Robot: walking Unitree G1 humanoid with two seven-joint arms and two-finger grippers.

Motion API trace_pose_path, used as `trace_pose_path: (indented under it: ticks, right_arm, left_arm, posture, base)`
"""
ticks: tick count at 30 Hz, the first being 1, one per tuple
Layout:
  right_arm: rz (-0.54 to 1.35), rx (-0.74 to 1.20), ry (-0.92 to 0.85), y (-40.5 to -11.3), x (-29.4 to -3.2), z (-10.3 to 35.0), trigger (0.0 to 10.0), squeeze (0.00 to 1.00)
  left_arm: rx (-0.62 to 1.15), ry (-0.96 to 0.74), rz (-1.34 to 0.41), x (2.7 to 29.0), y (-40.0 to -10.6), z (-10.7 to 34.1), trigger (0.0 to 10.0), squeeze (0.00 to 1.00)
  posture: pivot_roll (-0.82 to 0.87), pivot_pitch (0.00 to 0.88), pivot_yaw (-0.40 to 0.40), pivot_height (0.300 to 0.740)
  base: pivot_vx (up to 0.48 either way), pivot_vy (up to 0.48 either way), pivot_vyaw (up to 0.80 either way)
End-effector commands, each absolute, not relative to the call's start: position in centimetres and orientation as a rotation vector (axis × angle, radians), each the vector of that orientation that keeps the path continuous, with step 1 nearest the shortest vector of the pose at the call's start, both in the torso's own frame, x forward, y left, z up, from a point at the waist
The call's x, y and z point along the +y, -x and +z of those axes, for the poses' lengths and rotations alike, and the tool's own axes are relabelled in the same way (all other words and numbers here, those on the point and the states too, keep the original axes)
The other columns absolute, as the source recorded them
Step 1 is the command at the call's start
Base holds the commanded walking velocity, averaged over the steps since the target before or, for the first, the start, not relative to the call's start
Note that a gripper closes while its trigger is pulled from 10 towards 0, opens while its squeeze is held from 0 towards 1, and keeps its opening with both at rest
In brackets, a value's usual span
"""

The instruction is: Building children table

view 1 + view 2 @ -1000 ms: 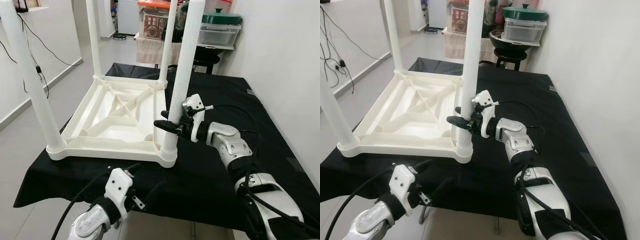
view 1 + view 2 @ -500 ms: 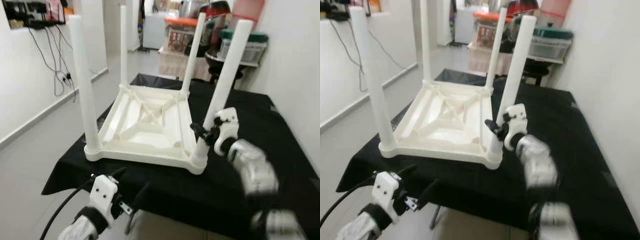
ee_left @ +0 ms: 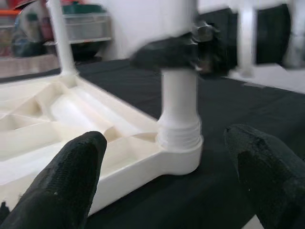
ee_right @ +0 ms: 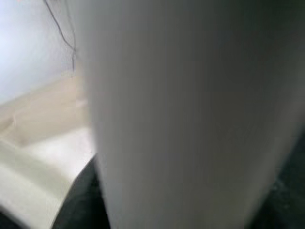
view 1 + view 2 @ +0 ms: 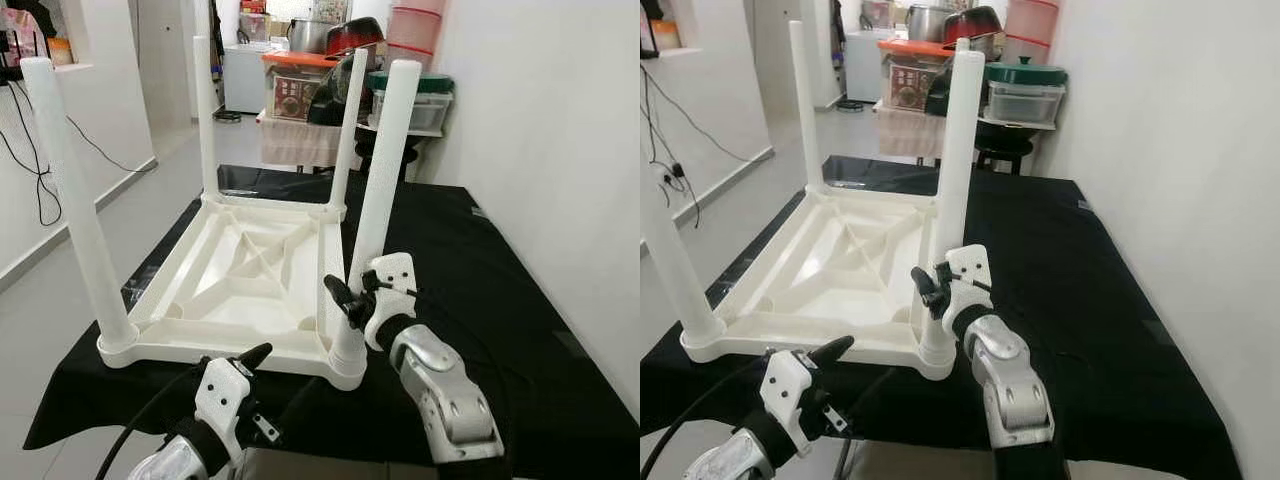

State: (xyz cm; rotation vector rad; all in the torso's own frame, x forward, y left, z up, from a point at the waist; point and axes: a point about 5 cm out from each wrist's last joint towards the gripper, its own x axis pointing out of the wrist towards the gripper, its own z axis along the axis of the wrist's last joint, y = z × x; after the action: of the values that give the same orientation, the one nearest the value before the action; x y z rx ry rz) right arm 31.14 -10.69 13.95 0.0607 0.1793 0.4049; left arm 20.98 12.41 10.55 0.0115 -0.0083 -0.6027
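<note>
between the right hand's (image 5: 345,300) fingers stands the upturned table's (image 5: 240,270) near leg (image 5: 380,190).

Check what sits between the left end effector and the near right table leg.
Just bare black cloth, the table's near edge and its corner socket. The left end effector, open, faces the leg; the left wrist view shows the gap.

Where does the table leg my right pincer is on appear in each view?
Left eye view: the near right leg stands right of centre, with the right pincer around it low down.
Right eye view: middle of the picture.
Left wrist view: upright at centre.
Right wrist view: close up and blurred.
Shared landmark: the ribbed socket at its base.
</note>
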Motion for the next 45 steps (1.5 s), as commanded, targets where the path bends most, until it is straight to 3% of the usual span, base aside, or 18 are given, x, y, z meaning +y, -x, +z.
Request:
trace_pose_path:
  ticks: [1, 5, 6, 7, 8, 13, 22, 23, 25, 26, 35, 42, 45]
  right_arm:
    - [0.427, 0.192, -0.081, -31.2, -10.8, 13.9, 10.0, 1.00]
    - [0.628, 0.116, -0.105, -31.5, -10.0, 15.9, 10.0, 1.00]
    - [0.734, 0.080, -0.092, -31.7, -9.8, 16.6, 10.0, 0.05]
    - [0.734, 0.080, -0.092, -31.7, -9.8, 16.6, 10.0, 0.05]
    - [0.913, 0.036, -0.049, -32.1, -9.9, 17.5, 10.0, 0.00]
    - [1.120, 0.057, 0.120, -33.9, -10.8, 17.1, 10.0, 0.00]
    - [1.141, 0.114, 0.165, -35.6, -11.2, 16.7, 10.0, 0.00]
    - [1.147, 0.127, 0.156, -35.7, -11.3, 16.5, 5.5, 0.00]
    - [1.159, 0.135, 0.151, -35.8, -11.4, 16.4, 5.5, 0.00]
    - [1.163, 0.147, 0.149, -35.9, -11.7, 16.2, 0.0, 0.00]
    - [1.141, 0.184, 0.151, -35.8, -13.4, 14.7, 0.0, 0.00]
    - [0.929, 0.226, 0.114, -34.0, -15.1, 11.8, 0.0, 0.00]
    - [0.929, 0.226, 0.114, -34.0, -15.1, 11.8, 0.0, 0.00]
  left_arm:
    - [-0.001, -0.019, -0.601, 12.4, -21.1, 10.3, 10.0, 0.00]
    - [-0.003, -0.021, -0.600, 12.2, -21.3, 10.3, 10.0, 0.00]
    - [-0.004, -0.023, -0.599, 12.1, -21.3, 10.2, 10.0, 0.00]
    - [-0.004, -0.023, -0.599, 12.1, -21.3, 10.2, 10.0, 0.00]
    - [-0.007, -0.024, -0.598, 12.0, -21.5, 10.2, 10.0, 0.00]
    - [-0.020, -0.027, -0.579, 11.9, -21.7, 10.2, 10.0, 0.00]
    - [-0.032, -0.031, -0.566, 11.9, -21.7, 10.4, 10.0, 0.00]
    - [-0.031, -0.032, -0.571, 11.9, -21.4, 10.5, 10.0, 0.00]
    - [-0.030, -0.033, -0.575, 11.9, -21.2, 10.5, 10.0, 0.00]
    - [-0.030, -0.033, -0.578, 12.0, -21.0, 10.6, 10.0, 0.00]
    - [-0.032, 0.027, -0.566, 12.3, -19.8, 11.3, 10.0, 0.00]
    - [-0.007, 0.064, -0.520, 13.3, -17.4, 12.1, 10.0, 0.00]
    - [-0.007, 0.064, -0.520, 13.3, -17.4, 12.1, 10.0, 0.00]
  posture:
    - [0.02, 0.000, -0.062, 0.740]
    - [0.03, 0.000, -0.066, 0.740]
    - [0.03, 0.000, -0.068, 0.740]
    - [0.03, 0.000, -0.068, 0.740]
    - [0.04, 0.000, -0.075, 0.740]
    - [0.05, 0.000, -0.089, 0.740]
    - [0.07, 0.000, -0.093, 0.740]
    - [0.07, 0.000, -0.093, 0.740]
    - [0.07, 0.000, -0.093, 0.740]
    - [0.07, 0.000, -0.091, 0.740]
    - [0.07, 0.000, -0.080, 0.740]
    - [0.06, 0.000, -0.086, 0.740]
    - [0.06, 0.000, -0.086, 0.740]
  base:
    - [0.000, 0.000, 0.00]
    - [0.000, 0.000, 0.00]
    - [0.000, 0.000, 0.00]
    - [0.000, 0.000, 0.00]
    - [0.000, 0.000, 0.00]
    - [0.000, 0.000, 0.00]
    - [0.000, 0.000, 0.00]
    - [0.000, 0.000, 0.00]
    - [0.000, 0.000, 0.00]
    - [0.000, 0.000, 0.00]
    - [0.000, 0.000, 0.00]
    - [0.000, 0.000, 0.00]
    - [0.000, 0.000, 0.00]
